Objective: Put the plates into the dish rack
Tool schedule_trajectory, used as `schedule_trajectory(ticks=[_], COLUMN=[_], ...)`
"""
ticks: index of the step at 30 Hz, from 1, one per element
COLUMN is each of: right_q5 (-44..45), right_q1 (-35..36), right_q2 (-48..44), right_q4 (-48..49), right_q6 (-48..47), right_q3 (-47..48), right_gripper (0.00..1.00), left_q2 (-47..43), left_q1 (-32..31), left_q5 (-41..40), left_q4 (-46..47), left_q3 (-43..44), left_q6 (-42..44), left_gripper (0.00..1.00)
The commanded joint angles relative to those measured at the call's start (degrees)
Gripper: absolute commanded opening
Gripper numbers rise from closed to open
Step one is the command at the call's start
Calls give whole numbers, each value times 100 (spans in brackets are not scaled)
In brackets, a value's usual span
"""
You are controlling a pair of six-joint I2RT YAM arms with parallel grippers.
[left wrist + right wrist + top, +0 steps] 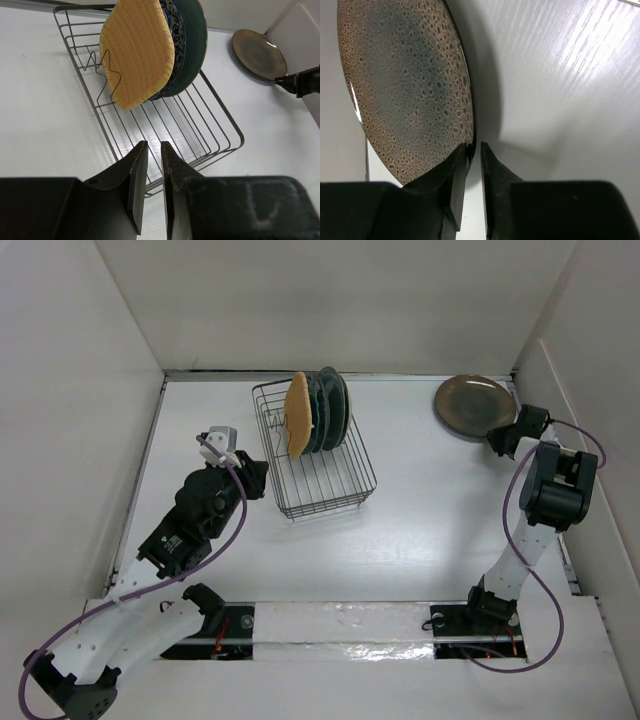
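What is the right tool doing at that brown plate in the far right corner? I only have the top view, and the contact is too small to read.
Observer: The right wrist view shows the right tool closed on the brown plate, its rim between the fingers.
Operator: Is the left tool carrying anything?
Observer: No. The left wrist view shows the left tool nearly shut, nothing between its fingers, facing the empty end of the dish rack.
Operator: Which plates stand behind the orange one?
Observer: In the left wrist view, a blue-and-white patterned plate stands right behind the orange plate, then a dark teal plate.
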Motion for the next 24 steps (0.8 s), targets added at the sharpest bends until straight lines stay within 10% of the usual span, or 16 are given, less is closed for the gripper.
schedule_trajectory(ticks=[1, 10, 19, 24], right_q5=[75, 330, 479, 610], right_q1=[39, 109, 56, 56], right_q2=[25, 316, 315, 473], right_q4=[-421, -1468, -1714, -1995], right_q6=[-313, -788, -1034, -1122], right_q3=[415, 1059, 1067, 1356], right_gripper=[22, 11, 35, 32], left_q2=[-70, -167, -272, -273], left_q1=[-34, -34, -34, -34], left_q5=[41, 15, 42, 24], left_q4=[286, 287, 295, 278], left_q3=[130, 122, 95, 95], left_q6=[59, 59, 59, 59], left_gripper=[14, 14, 15, 14])
